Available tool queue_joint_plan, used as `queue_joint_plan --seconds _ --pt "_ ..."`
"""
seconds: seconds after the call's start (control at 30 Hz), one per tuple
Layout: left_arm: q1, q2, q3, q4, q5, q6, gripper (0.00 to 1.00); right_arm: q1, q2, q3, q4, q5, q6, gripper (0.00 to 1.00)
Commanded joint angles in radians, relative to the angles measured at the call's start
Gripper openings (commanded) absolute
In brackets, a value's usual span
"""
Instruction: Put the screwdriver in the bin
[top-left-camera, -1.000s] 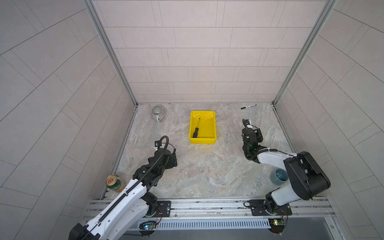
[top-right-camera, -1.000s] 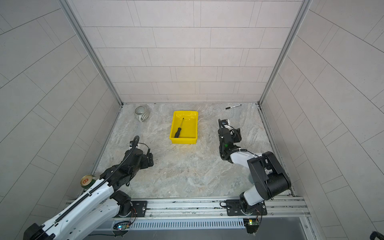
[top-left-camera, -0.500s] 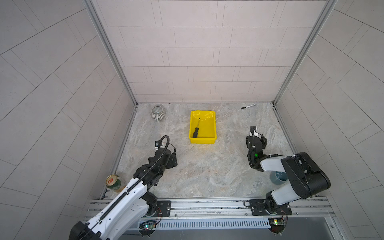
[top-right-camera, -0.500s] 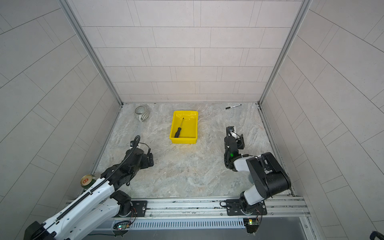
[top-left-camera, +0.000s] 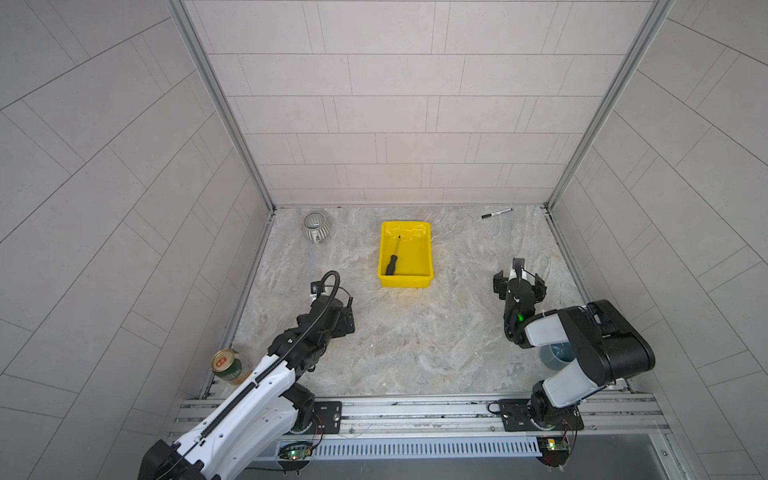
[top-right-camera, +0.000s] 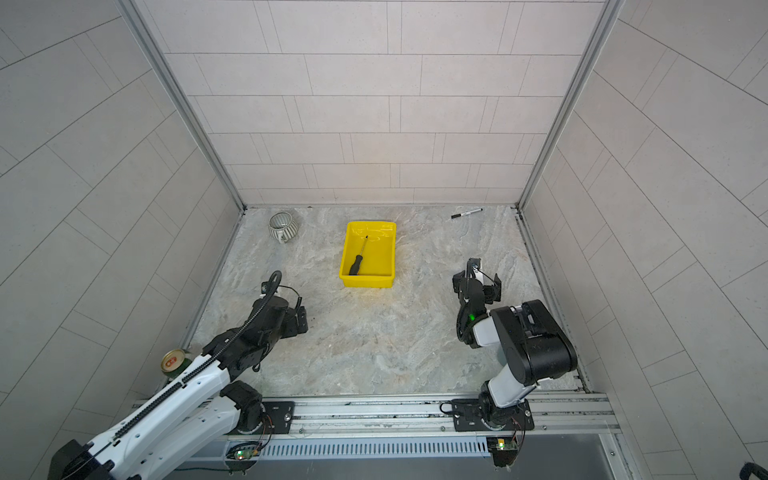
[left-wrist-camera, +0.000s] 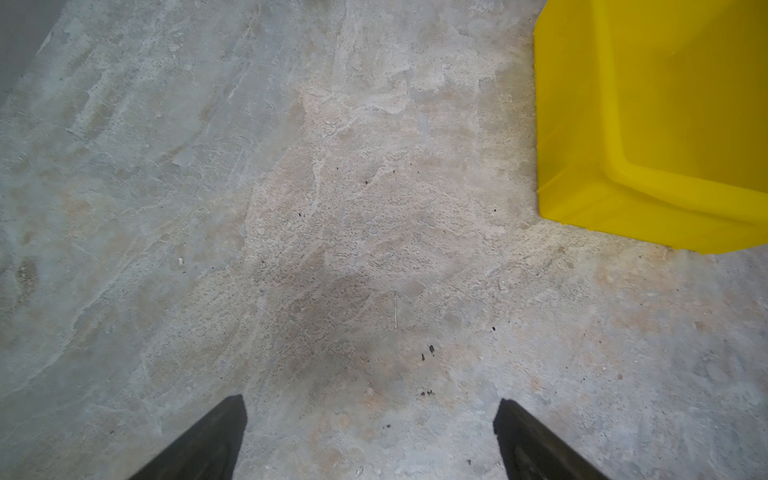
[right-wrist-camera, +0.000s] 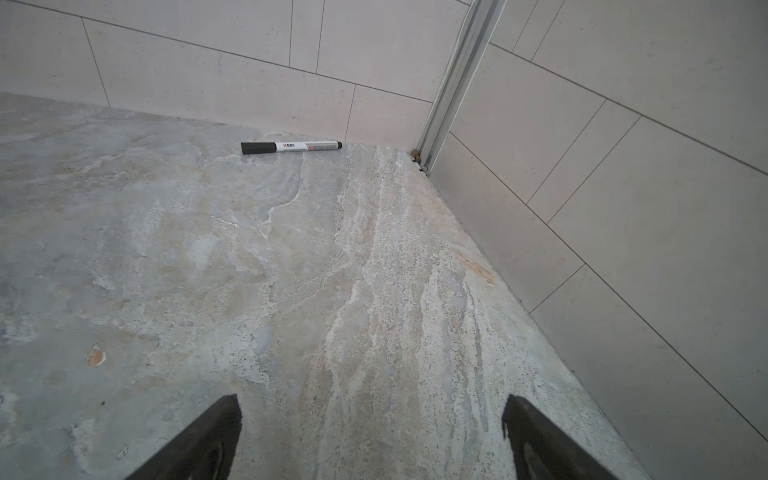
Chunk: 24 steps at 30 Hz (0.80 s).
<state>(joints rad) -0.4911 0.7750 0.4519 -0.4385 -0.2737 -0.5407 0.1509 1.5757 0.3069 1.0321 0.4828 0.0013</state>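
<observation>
The left gripper (left-wrist-camera: 370, 409) is noted low over the stone-patterned tabletop (left-wrist-camera: 291, 208), jaws parted, nothing held between them; no shift in it is made out over the last second. A green can (top-left-camera: 227, 365) is seen at the near left edge beside that arm, and a grey ribbed mug (top-left-camera: 316, 226) at the far left; both stand well apart from the work. The bin (top-left-camera: 405, 281) is found mid-table toward the back wall, one corner of it caught in the left wrist view. The screwdriver (top-left-camera: 392, 262) is seen in both top views lying flat inside the bin, on a slant: black handle toward the near left corner, shaft run out toward the far middle. Its butt cap is too small to be made out. It is touched by neither gripper. The right gripper (top-left-camera: 518, 279) is where the change is noted: a second ago it was held nearer the bin with jaws narrower; since then it has been drawn back toward its own base and the jaws have been spread wide. They are empty, as is borne out by the right wrist view, where only bare tabletop and a black marker (right-wrist-camera: 291, 146) by the back wall are shown. A blue-grey cup (top-left-camera: 555, 358) is half hidden under that arm. Judgement: the placement is taken as done, release and retreat finished; nothing more is thought needed but the parking of the arms.
</observation>
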Motion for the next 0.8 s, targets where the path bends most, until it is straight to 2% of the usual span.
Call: queue_joint_plan --seconds 0.0,0.17,0.33,0.47,0.57,0.67,0.77 --pt "-0.002 0.036 -0.005 0.025 -0.009 -0.026 1.00 -0.002 0.016 0.010 0.060 -0.017 -0.008 0.99" --pt "-0.002 0.092 0.002 0.041 0.015 -0.027 1.00 0.000 0.019 0.014 0.054 -0.019 -0.013 0.99" --pt "-0.002 0.159 0.040 0.045 -0.074 -0.022 1.00 -0.004 0.017 0.023 0.032 -0.031 -0.007 0.99" --pt "-0.001 0.233 0.128 0.058 -0.212 0.021 1.00 -0.004 0.017 0.023 0.031 -0.031 -0.007 0.99" --pt "-0.001 0.290 0.206 0.102 -0.308 0.142 1.00 -0.006 0.017 0.023 0.031 -0.032 -0.007 0.99" --pt "-0.001 0.350 0.227 0.231 -0.467 0.216 1.00 -0.007 0.015 0.026 0.027 -0.036 -0.006 0.99" --pt "-0.001 0.412 0.171 0.489 -0.612 0.363 1.00 -0.009 0.014 0.025 0.028 -0.038 -0.007 0.99"
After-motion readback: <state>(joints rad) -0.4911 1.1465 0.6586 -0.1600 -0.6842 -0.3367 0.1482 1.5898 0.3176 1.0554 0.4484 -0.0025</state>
